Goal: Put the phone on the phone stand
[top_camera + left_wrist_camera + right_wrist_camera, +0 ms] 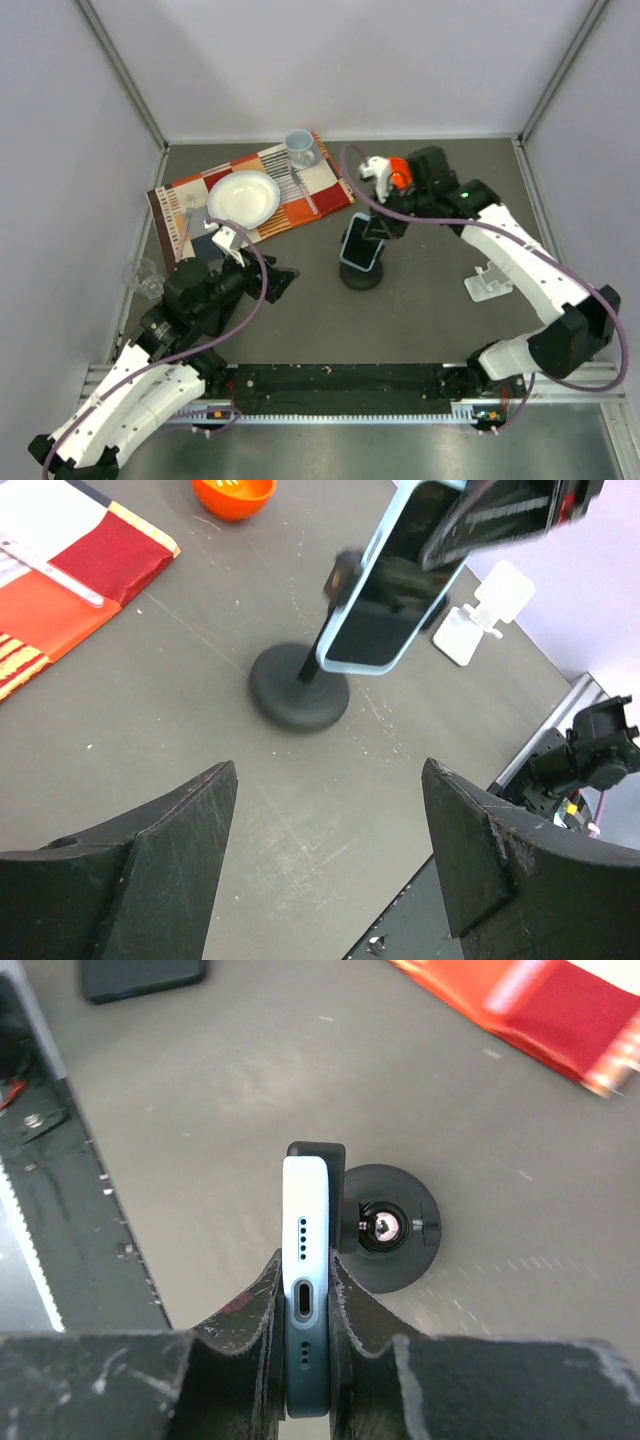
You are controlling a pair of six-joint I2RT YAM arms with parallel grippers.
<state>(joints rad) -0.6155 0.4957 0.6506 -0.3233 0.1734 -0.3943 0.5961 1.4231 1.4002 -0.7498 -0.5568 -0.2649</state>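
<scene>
Worktop [430, 310]: dark grey, scuffed, enclosed by pale walls [340, 60].
Phone [360, 243]: pinched edgewise by right fingers [255, 1310], held tilted at the head of the phone stand [360, 277].
Left fingers [170, 850]: spread wide above worktop.

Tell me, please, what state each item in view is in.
right tool: shut on phone
phone: tilted, raised end gripped
left tool: open, empty
black stand: upright, phone at its head
white stand: upright, empty
cup: upright
plate: empty
</scene>
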